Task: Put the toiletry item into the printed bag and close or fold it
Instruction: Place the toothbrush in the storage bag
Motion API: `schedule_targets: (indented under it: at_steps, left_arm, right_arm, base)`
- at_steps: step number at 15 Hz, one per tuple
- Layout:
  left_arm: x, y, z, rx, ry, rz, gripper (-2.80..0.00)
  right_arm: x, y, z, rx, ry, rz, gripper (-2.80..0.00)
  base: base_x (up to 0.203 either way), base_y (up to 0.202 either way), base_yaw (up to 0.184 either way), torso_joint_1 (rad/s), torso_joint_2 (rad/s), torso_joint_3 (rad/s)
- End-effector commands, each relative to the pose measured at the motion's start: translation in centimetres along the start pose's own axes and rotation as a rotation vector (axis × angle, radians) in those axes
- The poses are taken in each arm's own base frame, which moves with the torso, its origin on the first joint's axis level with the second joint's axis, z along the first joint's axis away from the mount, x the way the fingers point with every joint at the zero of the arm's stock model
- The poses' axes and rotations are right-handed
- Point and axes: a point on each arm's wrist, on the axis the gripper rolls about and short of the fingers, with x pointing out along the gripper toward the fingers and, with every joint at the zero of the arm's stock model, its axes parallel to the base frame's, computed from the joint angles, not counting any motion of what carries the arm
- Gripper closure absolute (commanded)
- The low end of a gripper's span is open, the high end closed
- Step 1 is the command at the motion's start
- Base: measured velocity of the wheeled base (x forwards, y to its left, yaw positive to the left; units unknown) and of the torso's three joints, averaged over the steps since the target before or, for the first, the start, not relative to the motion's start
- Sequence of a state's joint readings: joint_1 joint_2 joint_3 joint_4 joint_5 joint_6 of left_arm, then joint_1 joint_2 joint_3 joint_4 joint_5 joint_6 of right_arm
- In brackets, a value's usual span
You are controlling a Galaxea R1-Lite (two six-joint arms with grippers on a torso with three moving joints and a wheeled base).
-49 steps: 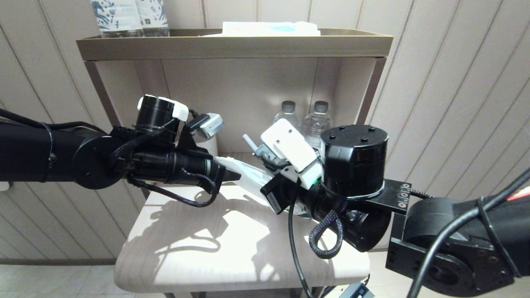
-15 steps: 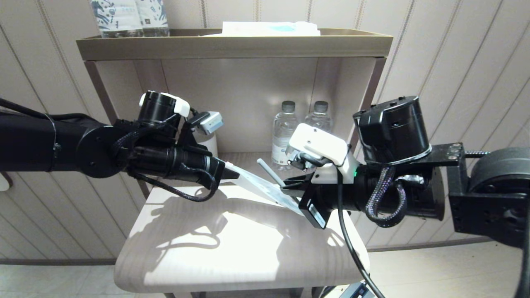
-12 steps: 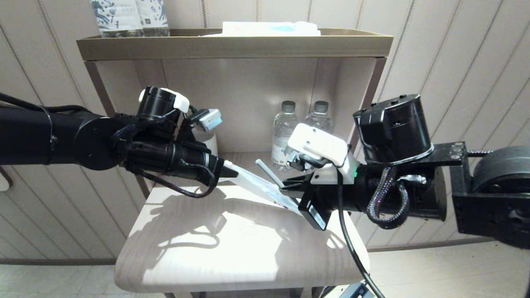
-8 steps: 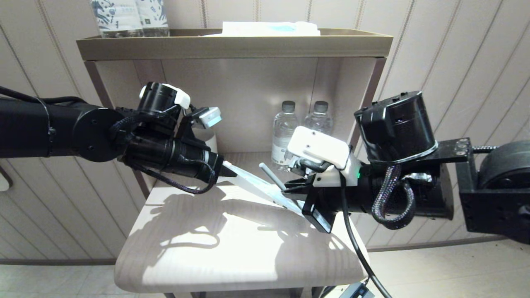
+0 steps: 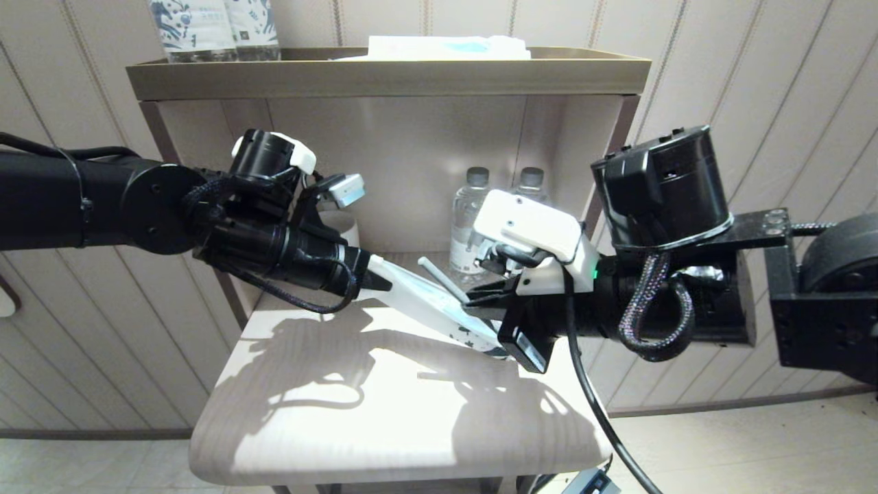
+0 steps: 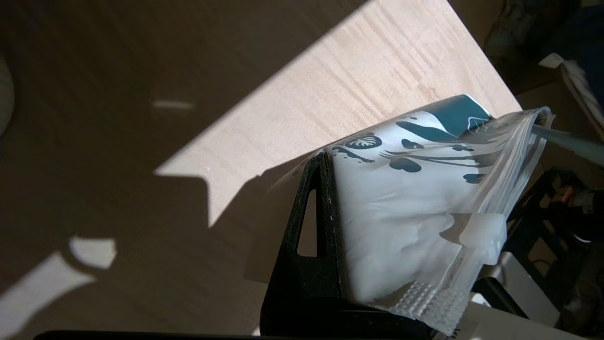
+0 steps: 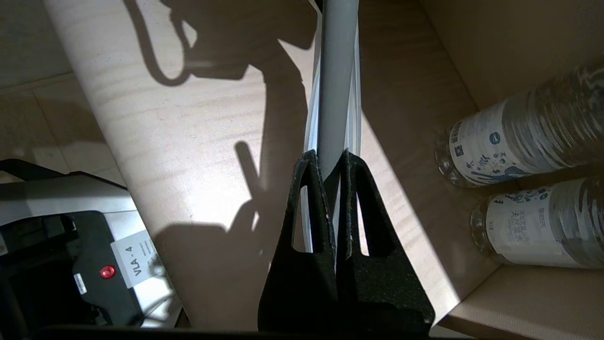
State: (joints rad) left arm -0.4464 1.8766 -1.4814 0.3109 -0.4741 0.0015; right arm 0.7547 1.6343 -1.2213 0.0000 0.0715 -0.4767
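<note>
The printed bag (image 5: 429,309) hangs slanting above the pale wooden table (image 5: 357,418). My left gripper (image 5: 376,278) is shut on its plain end. Its teal-printed end (image 6: 453,118) droops under my right gripper (image 5: 473,302). That gripper is shut on the handle of the grey-white toothbrush (image 5: 439,278), which points up-left along the bag. From the right wrist the toothbrush (image 7: 336,80) runs straight out of the right gripper (image 7: 330,158), with white bag edges on both sides. Whether it lies inside the bag I cannot tell. The bag (image 6: 415,208) hides one finger of the left gripper (image 6: 336,170).
Two water bottles (image 5: 470,223) (image 5: 529,195) stand at the back of the shelf recess, close behind my right gripper. The top tray (image 5: 384,77) carries a white-and-blue package (image 5: 449,46) and two printed bottles (image 5: 214,27). The robot's base (image 7: 71,255) shows below the table's edge.
The right arm has drawn back to the right from over the bag. In the last second both grippers rose a little and the bag's printed end sagged lower beneath the right gripper.
</note>
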Motion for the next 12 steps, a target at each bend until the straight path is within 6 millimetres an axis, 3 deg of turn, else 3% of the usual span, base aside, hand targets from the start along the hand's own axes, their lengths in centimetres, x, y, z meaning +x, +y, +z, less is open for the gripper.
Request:
schedule_targets:
  at_steps: [1,12]
  left_arm:
    - [0.1,0.0,0.2,-0.012,0.000,-0.003,0.00]
    - [-0.2,-0.2,0.4,-0.025,0.021,-0.006,0.00]
  right_arm:
    - [0.5,0.2,0.0,-0.017,0.006,0.012,0.00]
    - [3.6,-0.3,-0.5,-0.034,0.047,0.022,0.00]
  base:
    - [0.000,0.000,0.000,0.000,0.00,0.000]
    - [0.000,0.000,0.000,0.000,0.00,0.000]
